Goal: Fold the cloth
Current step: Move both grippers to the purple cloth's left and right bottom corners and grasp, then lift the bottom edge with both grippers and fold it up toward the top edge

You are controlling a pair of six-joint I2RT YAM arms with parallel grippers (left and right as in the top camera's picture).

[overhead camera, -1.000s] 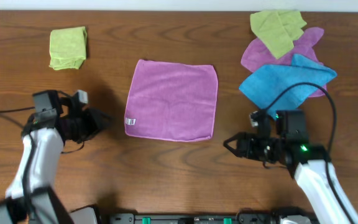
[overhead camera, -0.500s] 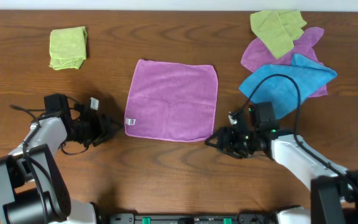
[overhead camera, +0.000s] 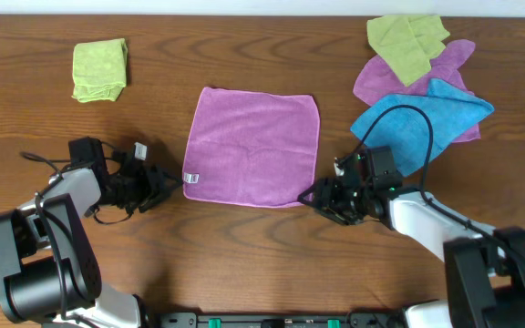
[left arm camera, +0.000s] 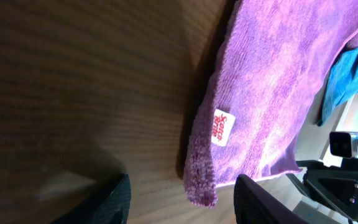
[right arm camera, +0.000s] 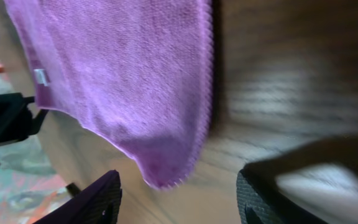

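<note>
Left gripper (overhead camera: 166, 187) at cloth (overhead camera: 252, 146) near-left corner, right gripper (overhead camera: 311, 196) at near-right (both spread, empty, equally close).

Dark brown wood-grain table (overhead camera: 262, 239) under even, soft light.

Overhead view straight down; wrist views low, close, sharing the cloth (overhead camera: 252, 146).

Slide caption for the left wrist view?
Open left fingers flank the purple cloth's tagged corner on the wooden table, not yet gripping.
</note>
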